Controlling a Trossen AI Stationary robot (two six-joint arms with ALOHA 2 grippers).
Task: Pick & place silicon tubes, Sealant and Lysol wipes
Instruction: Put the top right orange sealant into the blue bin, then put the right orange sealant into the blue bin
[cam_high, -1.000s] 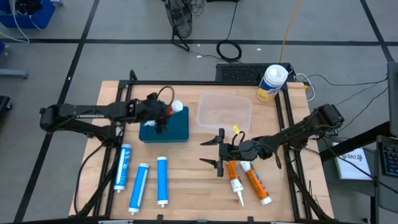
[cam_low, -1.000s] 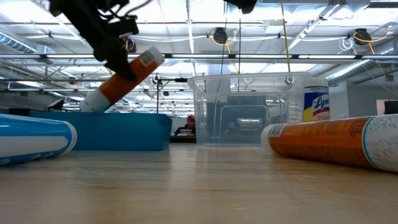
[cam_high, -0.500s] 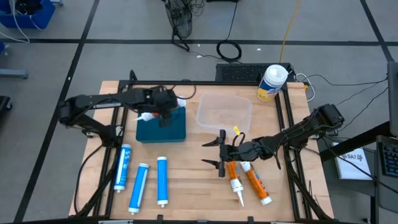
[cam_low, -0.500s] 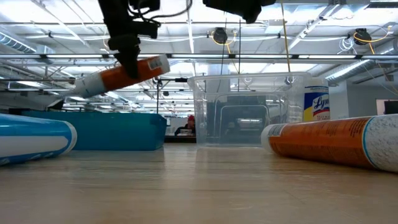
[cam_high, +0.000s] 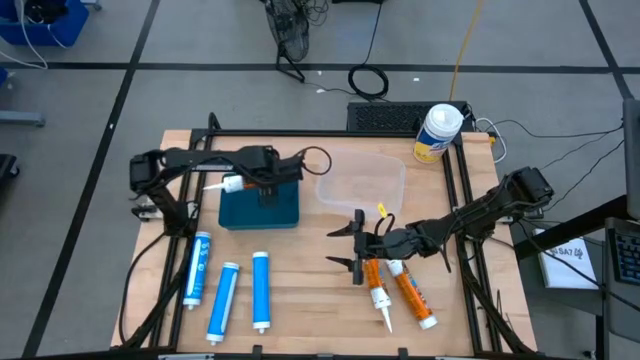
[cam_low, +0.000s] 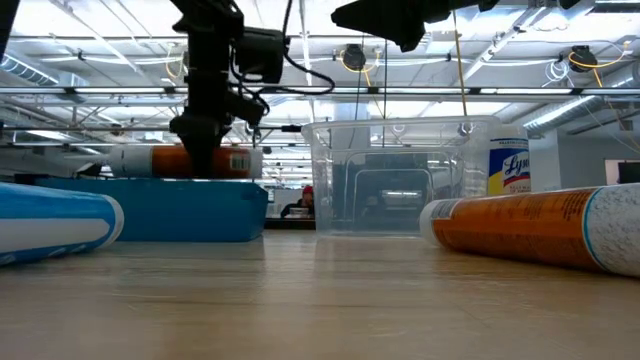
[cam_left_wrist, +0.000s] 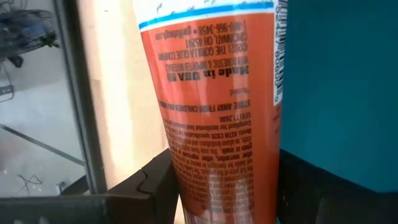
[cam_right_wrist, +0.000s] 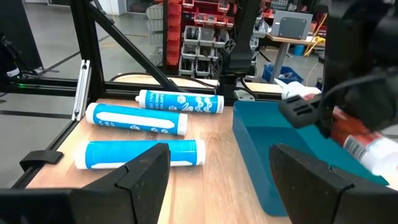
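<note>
The left gripper (cam_high: 262, 183) hangs over the teal rectangular bin (cam_high: 275, 207), its fingers (cam_left_wrist: 158, 180) clamped on an orange sealant tube with a white nozzle (cam_high: 232, 184) that lies level just above the bin's rim. The right gripper (cam_high: 352, 243) hovers with fingers (cam_right_wrist: 144, 168) spread apart above the wooden surface (cam_high: 310, 300), beside two more orange nozzle tubes (cam_high: 398, 291). Three slim blue silicone tubes (cam_high: 229, 295) lie at the front left. The yellow Lysol wipes canister with a white domed top (cam_high: 436, 133) stands upright at the back right corner, behind the clear plastic container (cam_high: 361, 183).
</note>
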